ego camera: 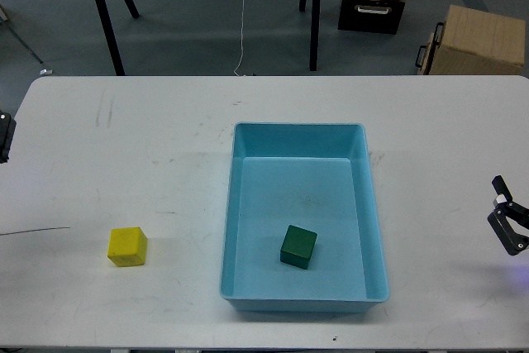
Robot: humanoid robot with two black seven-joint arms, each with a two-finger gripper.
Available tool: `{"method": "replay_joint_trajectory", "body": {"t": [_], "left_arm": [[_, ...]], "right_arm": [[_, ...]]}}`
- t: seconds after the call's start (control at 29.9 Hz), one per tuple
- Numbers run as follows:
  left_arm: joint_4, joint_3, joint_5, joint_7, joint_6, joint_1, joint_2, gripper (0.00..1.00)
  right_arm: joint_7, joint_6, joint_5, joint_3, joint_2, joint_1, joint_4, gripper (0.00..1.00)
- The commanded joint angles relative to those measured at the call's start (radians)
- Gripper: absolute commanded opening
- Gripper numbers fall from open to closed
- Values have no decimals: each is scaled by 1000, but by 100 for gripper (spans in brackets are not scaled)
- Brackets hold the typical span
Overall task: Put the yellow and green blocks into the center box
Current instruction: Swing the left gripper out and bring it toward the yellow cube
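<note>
Half the job looks done: the green block (298, 246) sits inside the tray (376, 229), on its floor toward the near edge. The yellow block (127, 246) is left, resting on the table (124, 138) near the front-left, well apart from the tray's left wall. The tray's long axis runs front to back. The right gripper (506, 219) hovers at the table's right edge, fingers spread and empty. Of the left gripper (4, 138) only a sliver shows; its state cannot be told.
</note>
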Motion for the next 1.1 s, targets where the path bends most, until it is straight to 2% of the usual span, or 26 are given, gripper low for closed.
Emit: {"method": "replay_joint_trajectory", "body": {"t": [0.0, 0.07, 0.17, 0.47, 0.57, 0.63, 0.7, 0.84, 0.97, 1.07], "left_arm": [[1, 38, 105, 18, 0, -22, 239, 100], [1, 90, 215, 15, 0, -60, 350, 100], [34, 230, 327, 15, 0, -233, 396, 100], [168, 1050, 444, 13, 0, -978, 428, 100], [179, 1300, 548, 4, 0, -1196, 422, 100], [173, 1429, 613, 2, 0, -1294, 415, 100], [147, 1549, 680, 5, 0, -1374, 410, 100], [70, 1684, 772, 8, 0, -1476, 408, 100], [41, 1830, 824, 22, 0, -1494, 366, 100], [33, 1956, 985, 27, 0, -1493, 324, 100]], "right_arm": [[2, 1, -1, 1, 5, 6, 1, 100], [2, 1, 1, 6, 5, 7, 1, 100], [5, 7, 1, 10, 5, 9, 4, 100], [5, 30, 1, 13, 1, 7, 3, 100], [5, 30, 1, 13, 1, 9, 3, 100], [5, 30, 1, 12, 3, 9, 3, 100], [2, 30, 1, 9, 3, 10, 1, 100], [5, 30, 1, 4, 3, 12, 1, 100], [5, 30, -1, 0, 5, 13, -2, 100], [5, 30, -1, -2, 5, 18, -3, 100]]}}
